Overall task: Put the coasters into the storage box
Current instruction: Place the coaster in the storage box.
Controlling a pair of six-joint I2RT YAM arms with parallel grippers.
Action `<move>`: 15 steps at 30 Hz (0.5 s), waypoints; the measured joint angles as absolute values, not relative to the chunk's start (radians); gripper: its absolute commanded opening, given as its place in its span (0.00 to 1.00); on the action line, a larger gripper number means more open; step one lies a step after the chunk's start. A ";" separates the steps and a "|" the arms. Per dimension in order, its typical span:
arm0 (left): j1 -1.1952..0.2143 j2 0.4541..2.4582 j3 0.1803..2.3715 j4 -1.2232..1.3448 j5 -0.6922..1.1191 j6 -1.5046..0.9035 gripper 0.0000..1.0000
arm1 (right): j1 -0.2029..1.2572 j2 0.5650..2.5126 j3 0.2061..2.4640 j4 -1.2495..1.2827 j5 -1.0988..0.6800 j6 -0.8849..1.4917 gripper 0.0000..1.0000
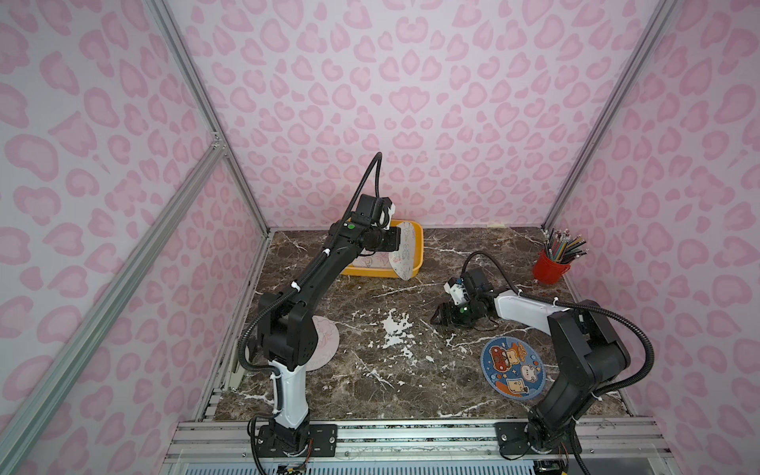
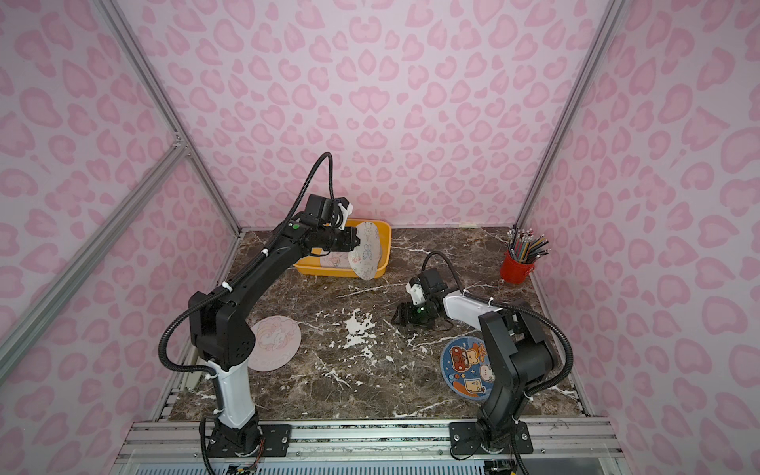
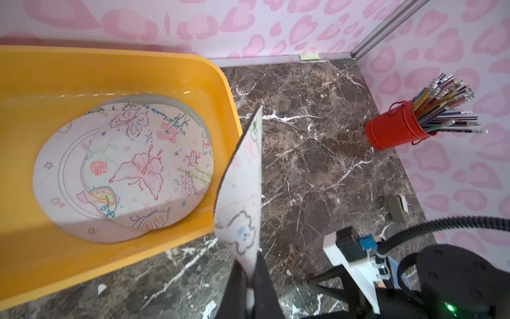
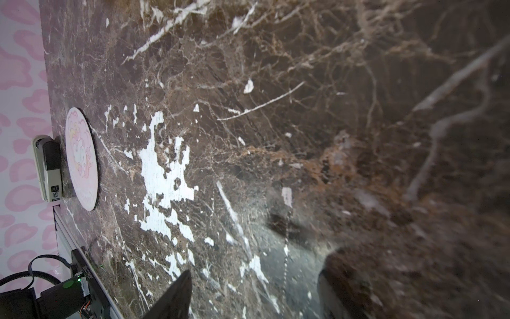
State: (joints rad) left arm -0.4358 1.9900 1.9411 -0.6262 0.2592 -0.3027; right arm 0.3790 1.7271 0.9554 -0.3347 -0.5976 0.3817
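**Coasters: a stack boxed, one in the air, two left lying out**

A small stack of pale round coasters with butterfly and flower drawings (image 3: pixel 124 168) lies flat inside the shallow yellow plastic storage box (image 3: pixel 165 59), which sits at the back of the dark marble-patterned counter (image 1: pixel 411 382). At least three overlapping edges show (an exact count is not possible).

The left pincer (image 3: pixel 249 281) is pinching another pale coaster with a cartoon-animal print (image 3: pixel 242 193) by its upper left edge. It holds the disc upright at the box's right end, above the rim and not yet inside.

Two discs lie flat on the counter:
- a pink round coaster with a unicorn print (image 2: pixel 274 343), near left, beside the left arm's base
- a dark blue round coaster with cartoon figures (image 1: pixel 514 367), near right, beside the right arm

The right pincer (image 1: pixel 440 314) hangs low over the middle right of the counter, jaws spread and holding nothing.

By my judgement the job is past halfway: this disc needs dropping in, then two more pickups.
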 measured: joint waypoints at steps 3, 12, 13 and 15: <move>-0.414 2.057 2.006 -0.623 0.278 -0.295 0.02 | 0.371 1.722 0.951 -0.338 -0.598 0.381 0.73; -0.337 2.242 2.109 -0.599 0.325 -0.296 0.02 | 0.363 1.721 0.953 -0.353 -0.598 0.382 0.73; -0.327 2.256 2.111 -0.597 0.326 -0.296 0.02 | 0.362 1.721 0.955 -0.357 -0.598 0.382 0.73; -0.309 2.277 2.111 -0.597 0.326 -0.295 0.02 | 0.361 1.721 0.958 -0.362 -0.598 0.382 0.73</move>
